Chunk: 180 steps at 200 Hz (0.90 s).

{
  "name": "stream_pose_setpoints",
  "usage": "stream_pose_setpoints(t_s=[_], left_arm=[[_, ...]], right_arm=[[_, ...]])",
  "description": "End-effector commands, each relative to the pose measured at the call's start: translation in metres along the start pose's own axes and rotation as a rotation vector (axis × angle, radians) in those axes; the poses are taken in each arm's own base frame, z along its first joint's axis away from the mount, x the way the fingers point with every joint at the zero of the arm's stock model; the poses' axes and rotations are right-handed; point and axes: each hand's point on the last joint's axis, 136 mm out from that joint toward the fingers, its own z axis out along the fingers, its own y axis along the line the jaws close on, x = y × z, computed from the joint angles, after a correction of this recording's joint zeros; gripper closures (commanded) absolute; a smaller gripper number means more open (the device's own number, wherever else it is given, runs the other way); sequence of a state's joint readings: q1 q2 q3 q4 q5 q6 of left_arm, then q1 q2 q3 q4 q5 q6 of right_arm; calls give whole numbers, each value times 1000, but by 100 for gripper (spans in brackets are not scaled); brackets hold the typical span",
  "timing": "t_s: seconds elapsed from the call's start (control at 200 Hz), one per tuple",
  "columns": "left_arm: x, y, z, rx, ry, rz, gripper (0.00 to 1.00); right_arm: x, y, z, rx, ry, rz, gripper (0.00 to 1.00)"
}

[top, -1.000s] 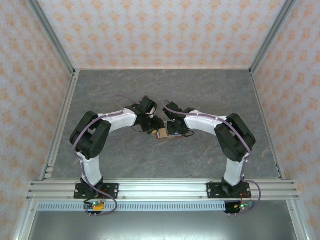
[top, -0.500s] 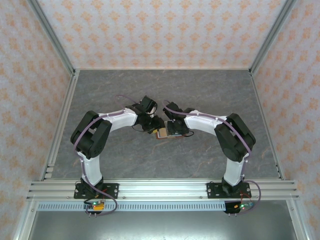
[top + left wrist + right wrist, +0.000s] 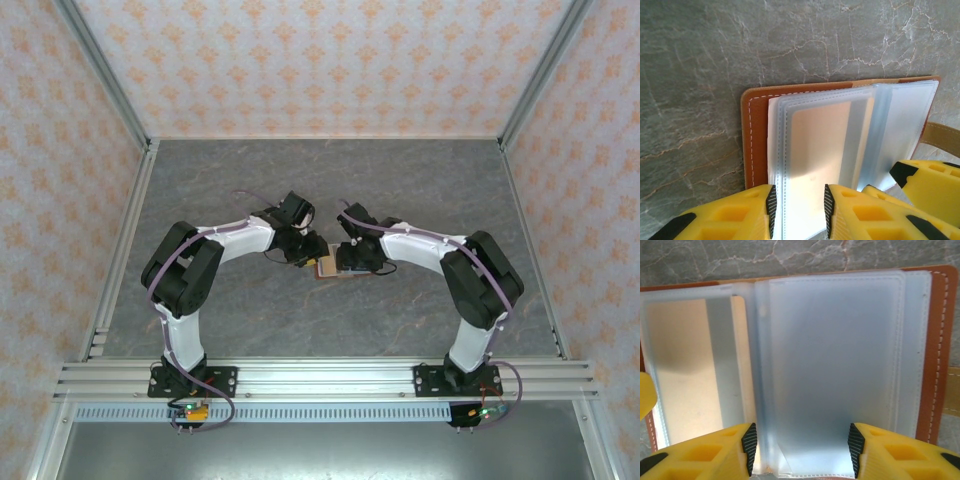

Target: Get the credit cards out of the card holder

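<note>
Squarely mid-table, the card holder (image 3: 327, 267) is lying open on the grey table (image 3: 400, 180), its clear sleeves (image 3: 835, 365) facing up and a peach card (image 3: 820, 145) showing through one. The left gripper (image 3: 798, 210) is standing with fingers narrowly apart at the sleeves' near edge. The right gripper (image 3: 802, 447) is standing with jaws wide apart over the other page.

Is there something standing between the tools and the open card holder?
Nothing visible does. The left tool and the right tool both sit directly at the edge of the card holder, jaws apart over its clear sleeves. The pale card lies inside a sleeve.
</note>
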<state>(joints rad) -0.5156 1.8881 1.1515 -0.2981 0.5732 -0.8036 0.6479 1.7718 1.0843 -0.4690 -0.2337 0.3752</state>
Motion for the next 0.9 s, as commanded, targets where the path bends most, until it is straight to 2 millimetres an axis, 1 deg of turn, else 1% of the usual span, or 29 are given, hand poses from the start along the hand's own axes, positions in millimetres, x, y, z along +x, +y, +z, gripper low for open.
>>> stream_pose_setpoints(t_s=[0.0,0.04,0.05,0.065,0.13,0.23,0.31,0.385,0.445,0.626,0.641,0.666,0.756,0.896], left_arm=[[0,-4,2,3,15,12,67],[0,-5,2,5,13,13,67],[2,1,9,-11,27,4,67],[2,3,11,-15,30,2,67],[2,3,11,-15,32,1,68],[1,0,11,-6,32,-2,69],[0,-3,8,2,27,0,69],[0,-5,6,9,24,2,69],[0,-7,5,14,24,4,69],[2,-3,5,-2,28,1,69],[0,-8,-3,10,12,11,69],[-1,-9,-6,6,1,17,69],[-2,-6,-14,-20,-25,29,68],[-1,-16,-23,15,-24,47,66]], right_arm=[[10,-3,8,9,36,-13,43],[10,-4,9,15,38,-16,41],[11,-5,10,17,40,-16,41],[11,-5,10,20,41,-15,40],[13,-8,13,41,44,-19,39],[15,-16,17,111,48,-36,39],[18,-24,22,175,58,-53,42],[20,-31,27,228,65,-66,52],[20,-34,28,250,66,-67,57],[19,-35,27,253,55,-64,58],[19,-35,27,253,54,-63,58],[19,-35,27,253,55,-64,58],[19,-34,28,247,55,-62,58],[19,-32,28,237,58,-61,58]])
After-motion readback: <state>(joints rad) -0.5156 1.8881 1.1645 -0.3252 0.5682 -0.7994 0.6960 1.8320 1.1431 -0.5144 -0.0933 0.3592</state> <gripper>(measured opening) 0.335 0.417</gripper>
